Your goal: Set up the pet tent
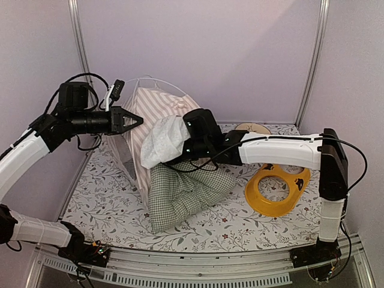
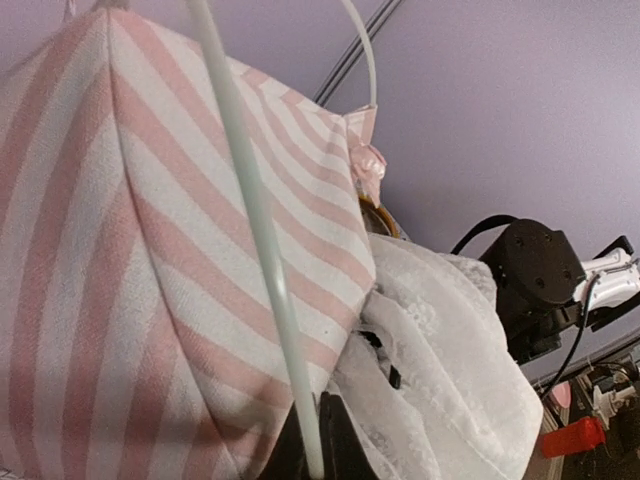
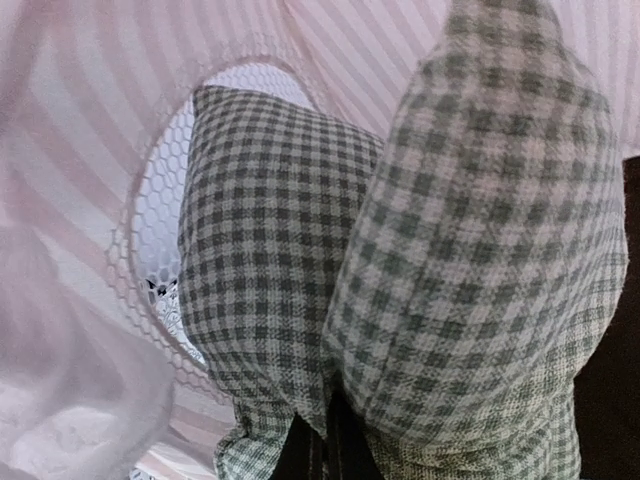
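The pet tent point(image 1: 150, 108), pink-and-white striped, stands at the back left with its white sheer door flap point(image 1: 163, 141) hanging at the front. My left gripper point(image 1: 137, 120) is shut on a thin white pole point(image 2: 250, 200) by the striped wall point(image 2: 110, 260), high on the tent's left side; the jaws point(image 2: 318, 440) pinch the pole. My right wrist point(image 1: 201, 129) reaches into the tent's opening, its fingers hidden by the flap. In the right wrist view the right gripper point(image 3: 330, 445) is shut on a fold of the green-and-white checked cushion point(image 3: 480, 250), beside a round mesh window point(image 3: 160, 220).
The cushion point(image 1: 186, 192) lies partly out of the tent's front on the floral cloth point(image 1: 102, 204). A yellow ring-shaped dish point(image 1: 277, 191) sits at the right under my right arm. A round beige object point(image 1: 252, 128) lies at the back. Walls enclose the sides and back.
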Robot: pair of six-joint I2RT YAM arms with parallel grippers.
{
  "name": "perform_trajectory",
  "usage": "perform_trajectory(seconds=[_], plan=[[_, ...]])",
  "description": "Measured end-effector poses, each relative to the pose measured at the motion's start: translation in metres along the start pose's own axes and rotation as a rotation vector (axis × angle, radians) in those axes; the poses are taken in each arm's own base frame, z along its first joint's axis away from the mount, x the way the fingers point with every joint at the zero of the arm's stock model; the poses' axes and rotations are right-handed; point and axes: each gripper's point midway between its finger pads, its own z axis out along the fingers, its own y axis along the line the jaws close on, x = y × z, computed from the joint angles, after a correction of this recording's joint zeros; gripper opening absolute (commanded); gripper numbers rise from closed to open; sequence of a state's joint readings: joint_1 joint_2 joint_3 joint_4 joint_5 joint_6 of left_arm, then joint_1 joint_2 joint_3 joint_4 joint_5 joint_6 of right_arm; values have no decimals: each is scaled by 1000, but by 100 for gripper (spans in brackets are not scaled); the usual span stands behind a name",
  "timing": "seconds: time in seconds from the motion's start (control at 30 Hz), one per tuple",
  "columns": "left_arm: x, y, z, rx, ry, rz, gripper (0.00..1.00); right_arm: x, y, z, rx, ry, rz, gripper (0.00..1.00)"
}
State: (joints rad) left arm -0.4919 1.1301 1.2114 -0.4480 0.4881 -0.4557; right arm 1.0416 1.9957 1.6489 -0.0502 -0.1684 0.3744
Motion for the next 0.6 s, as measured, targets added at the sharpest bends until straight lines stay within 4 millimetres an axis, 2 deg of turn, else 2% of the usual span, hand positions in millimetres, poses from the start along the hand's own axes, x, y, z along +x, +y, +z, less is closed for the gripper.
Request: perform_trajectory(seconds=[0.1,0.27,0.4,0.5,0.6], plan=[[3,5,4,21,26,-8,0,-8,4,-9,0,-14,-10,0],[9,-7,11,117,68,8,0,-9,-4,-11,41,3,-3,0],[18,-15,12,173,111,11,0,1,-30,2,76,21,38,0],[26,-16,15,187,144,7,0,21,-55,21,100,45,75,0],[39,-11,17,182,191,-11,0,39,-76,33,127,70,105,7]])
